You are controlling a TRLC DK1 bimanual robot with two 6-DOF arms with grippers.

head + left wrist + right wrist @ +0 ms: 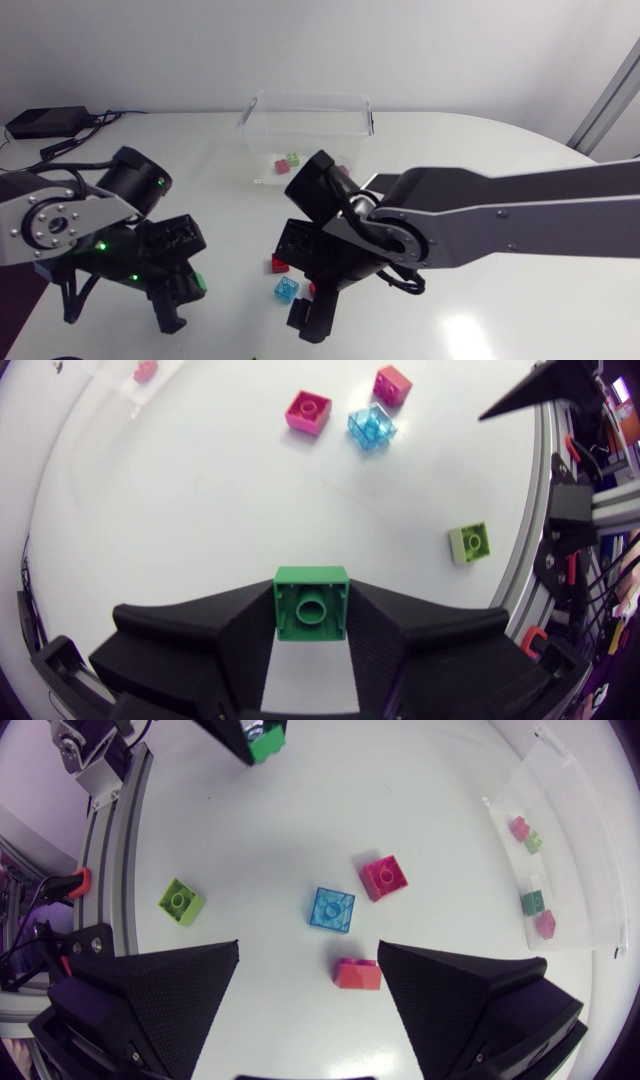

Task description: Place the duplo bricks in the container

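My left gripper is shut on a green brick, held just above the table; the head view shows that brick at the front left. My right gripper stands open over the table's middle, with an orange-red brick between its fingers, close to one of them. Ahead of it lie a translucent blue brick and a magenta brick. A lime brick lies apart near the table's edge. The clear container stands at the back with several small bricks inside.
The right arm's wrist hangs just in front of the container. A black box with cables sits at the back left corner. The metal frame rail runs along the table's front edge near the lime brick.
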